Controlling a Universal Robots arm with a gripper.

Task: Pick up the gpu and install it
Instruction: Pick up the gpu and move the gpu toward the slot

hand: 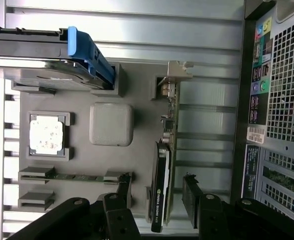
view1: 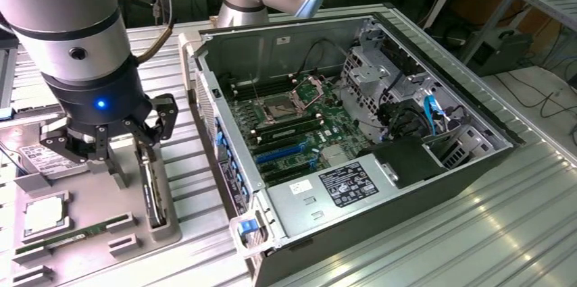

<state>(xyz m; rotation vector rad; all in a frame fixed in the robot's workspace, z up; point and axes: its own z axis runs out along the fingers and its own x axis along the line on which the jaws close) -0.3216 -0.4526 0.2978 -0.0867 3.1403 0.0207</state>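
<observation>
Two fingers (hand: pixel 192 200) spread; gpu (hand: pixel 160 190) upright between them.

Arm (view1: pixel 86 64) at exterior view's left, blue light lit. Pincer (view1: pixel 131 155) low over grey tray (view1: pixel 99 199), fingers spread apart at one end of gpu (view1: pixel 157 196); contact unclear. Gpu on edge in tray slot. Also on tray: drive (view1: pixel 40 159) with white label, CPU (view1: pixel 43 213), memory stick (view1: pixel 67 239). Just beside tray, toward exterior view's right, open case (view1: pixel 270 44) lying on its side on slatted bench (view1: pixel 433 240). Inside case: green board (view1: pixel 288 132), open socket (view1: pixel 299 101), blue slots (view1: pixel 281 154), power supply (view1: pixel 347 186).
</observation>
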